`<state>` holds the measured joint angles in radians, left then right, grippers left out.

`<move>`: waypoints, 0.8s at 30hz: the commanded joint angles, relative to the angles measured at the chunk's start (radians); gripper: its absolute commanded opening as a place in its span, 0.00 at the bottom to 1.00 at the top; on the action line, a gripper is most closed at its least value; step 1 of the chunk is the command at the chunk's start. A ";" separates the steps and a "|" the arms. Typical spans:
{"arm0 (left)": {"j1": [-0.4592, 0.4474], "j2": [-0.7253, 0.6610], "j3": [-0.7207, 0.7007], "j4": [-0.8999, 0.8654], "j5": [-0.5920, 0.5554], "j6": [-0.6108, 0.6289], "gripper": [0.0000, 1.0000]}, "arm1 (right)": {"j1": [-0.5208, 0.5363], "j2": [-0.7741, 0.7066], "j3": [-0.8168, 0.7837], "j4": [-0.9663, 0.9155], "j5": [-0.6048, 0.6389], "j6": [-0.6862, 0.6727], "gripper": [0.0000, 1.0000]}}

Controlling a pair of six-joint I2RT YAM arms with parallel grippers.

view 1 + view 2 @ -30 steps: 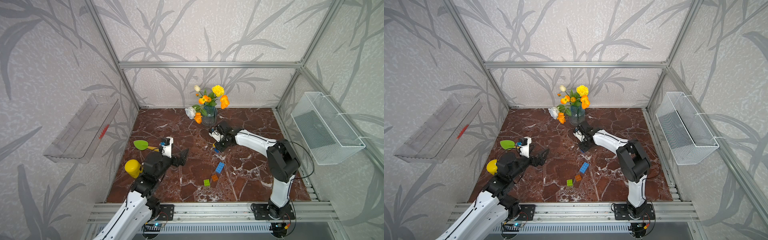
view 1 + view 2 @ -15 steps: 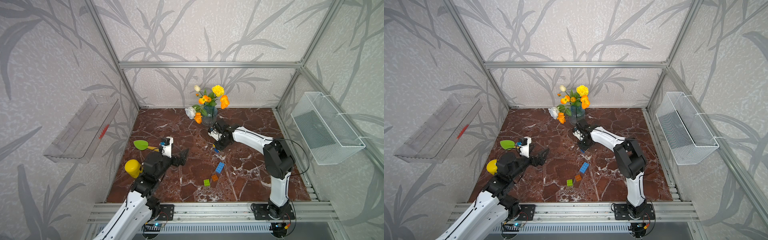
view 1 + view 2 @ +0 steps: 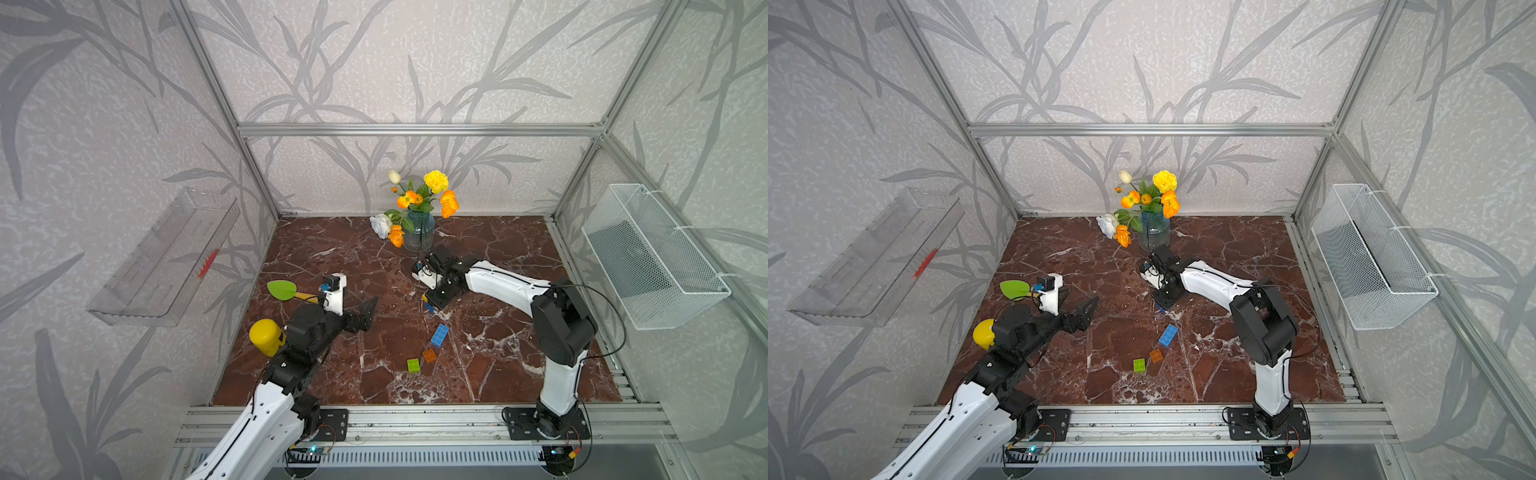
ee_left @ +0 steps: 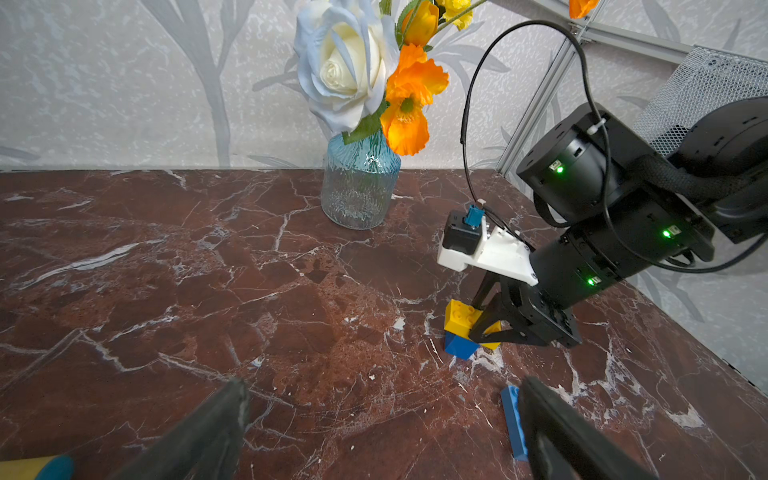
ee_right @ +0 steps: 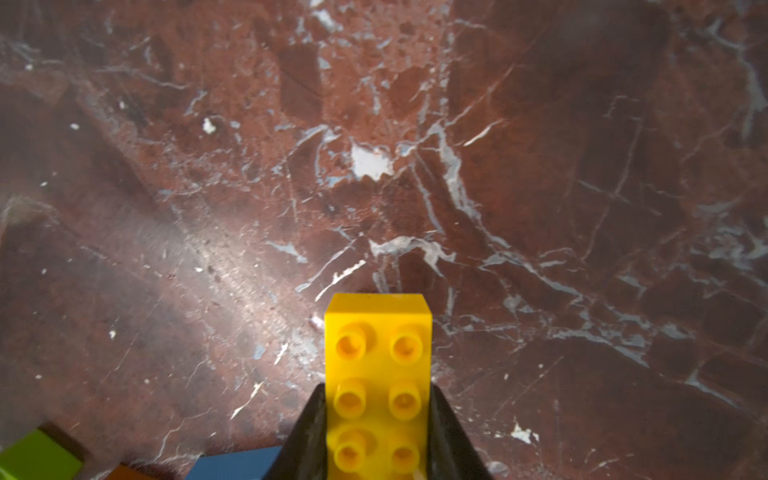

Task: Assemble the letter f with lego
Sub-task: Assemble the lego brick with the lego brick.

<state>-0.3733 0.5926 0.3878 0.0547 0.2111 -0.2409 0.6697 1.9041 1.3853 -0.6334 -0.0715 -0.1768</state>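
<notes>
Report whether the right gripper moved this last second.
Yes, slightly: the right gripper, clamping the yellow brick, has drawn away from the vase, toward the long blue brick.

Marble tabletop: vase at back; yellow jar, green shovel; long blue brick, orange brick, lime brick.

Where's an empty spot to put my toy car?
Bare table lies at the back between the vase and the green shovel, and in the back corner past the right arm. The middle is crowded: the blue brick, orange brick and green brick lie there, and the right gripper holds a yellow brick.
</notes>
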 commanded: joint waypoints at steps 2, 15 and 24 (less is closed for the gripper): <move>-0.006 -0.004 0.000 0.017 0.010 -0.011 0.99 | 0.024 -0.047 -0.013 0.002 -0.017 -0.042 0.07; -0.006 -0.009 -0.001 0.017 0.016 -0.014 0.99 | 0.045 -0.030 -0.011 0.027 -0.009 -0.047 0.19; -0.005 0.003 -0.001 0.025 0.026 -0.015 0.99 | 0.045 -0.020 -0.004 0.024 -0.002 -0.043 0.34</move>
<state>-0.3733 0.5949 0.3878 0.0593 0.2241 -0.2474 0.7101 1.8942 1.3769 -0.6098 -0.0792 -0.2146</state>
